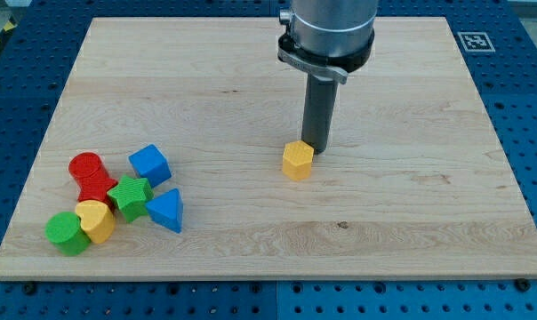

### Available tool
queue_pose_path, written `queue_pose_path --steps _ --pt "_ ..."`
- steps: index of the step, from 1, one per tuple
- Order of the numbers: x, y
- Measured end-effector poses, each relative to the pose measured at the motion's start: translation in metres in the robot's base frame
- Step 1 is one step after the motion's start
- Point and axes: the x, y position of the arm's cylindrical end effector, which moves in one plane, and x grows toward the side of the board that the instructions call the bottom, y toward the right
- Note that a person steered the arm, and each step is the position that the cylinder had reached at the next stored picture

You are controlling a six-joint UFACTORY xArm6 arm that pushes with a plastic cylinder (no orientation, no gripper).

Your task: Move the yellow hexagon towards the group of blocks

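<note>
The yellow hexagon (297,161) sits near the middle of the wooden board (411,204). My tip (316,147) is just to the hexagon's upper right, touching or nearly touching it. The group of blocks lies at the view's lower left: a red block (91,173), a blue cube (149,164), a green star (129,196), a blue triangle (166,210), a yellow heart (96,220) and a green cylinder (66,233). They sit close together, some touching.
The board rests on a blue perforated table (526,71). A fiducial marker (474,41) sits at the board's upper right corner. The arm's grey body (328,31) hangs over the board's top centre.
</note>
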Motion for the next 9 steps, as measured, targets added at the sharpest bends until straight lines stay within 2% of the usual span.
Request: queue_pose_path --steps 3,7,9 --pt "0.016 -0.003" --pt "0.036 -0.047" --pt "0.061 -0.036"
